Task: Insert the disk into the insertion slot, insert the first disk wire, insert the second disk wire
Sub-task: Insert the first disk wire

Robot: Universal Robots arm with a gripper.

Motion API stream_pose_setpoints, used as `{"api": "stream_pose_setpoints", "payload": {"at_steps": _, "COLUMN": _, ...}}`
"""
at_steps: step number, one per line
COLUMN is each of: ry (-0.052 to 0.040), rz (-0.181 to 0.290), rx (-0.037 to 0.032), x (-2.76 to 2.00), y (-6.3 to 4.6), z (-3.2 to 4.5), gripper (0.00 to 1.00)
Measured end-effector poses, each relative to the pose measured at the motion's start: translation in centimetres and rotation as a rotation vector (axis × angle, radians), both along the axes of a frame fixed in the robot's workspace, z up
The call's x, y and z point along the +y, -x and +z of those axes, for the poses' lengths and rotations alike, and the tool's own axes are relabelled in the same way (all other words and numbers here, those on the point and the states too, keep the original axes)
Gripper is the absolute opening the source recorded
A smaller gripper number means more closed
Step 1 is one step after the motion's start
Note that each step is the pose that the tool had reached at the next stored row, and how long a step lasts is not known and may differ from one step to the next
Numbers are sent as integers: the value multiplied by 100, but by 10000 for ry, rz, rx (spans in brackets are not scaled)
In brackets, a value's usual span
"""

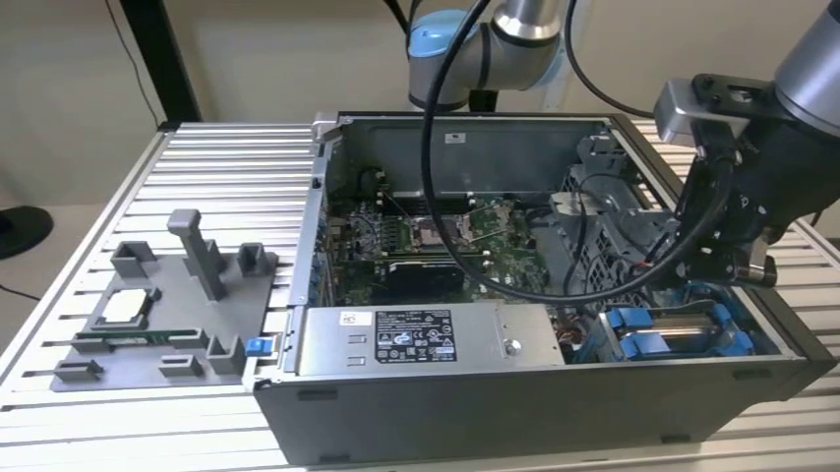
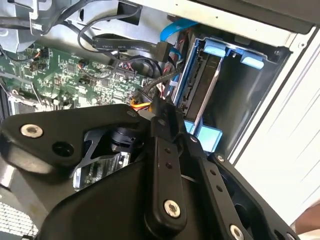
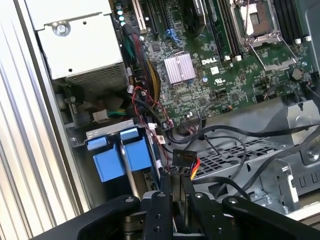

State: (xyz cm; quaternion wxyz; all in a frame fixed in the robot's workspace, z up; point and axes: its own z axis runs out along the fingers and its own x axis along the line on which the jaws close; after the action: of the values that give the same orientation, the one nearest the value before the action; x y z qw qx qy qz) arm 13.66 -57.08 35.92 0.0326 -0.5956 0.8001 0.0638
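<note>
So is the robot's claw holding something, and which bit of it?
Yes. The gripper pinches a disk wire by the black plug at its end.

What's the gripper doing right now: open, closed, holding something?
Gripper: closed on a black plastic connector with red and yellow wires.

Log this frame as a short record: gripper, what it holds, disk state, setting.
gripper: black gripper, reaching into the case, shut on a black plug with red and yellow wires
disk: silver metal drive in a blue plastic carrier, sitting in the grey drive bay
plug: close beside the drive; mating cannot be told
setting: open grey computer case on a slatted metal table
</note>
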Motion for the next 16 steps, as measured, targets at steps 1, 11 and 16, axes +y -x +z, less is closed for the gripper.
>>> {"api": "stream_pose_setpoints", "payload": {"at_steps": 1, "ry": 0, "rz": 111, "rx": 0, "x": 0, "y": -8, "z": 0, "gripper": 0}}
{"api": "stream_pose_setpoints", "payload": {"at_steps": 11, "ry": 5, "rz": 737, "rx": -285, "x": -2, "y": -86, "z": -3, "gripper": 0}}
{"api": "stream_pose_setpoints", "payload": {"at_steps": 16, "ry": 1, "rz": 935, "rx": -290, "x": -3, "y": -176, "z": -10, "gripper": 0}}
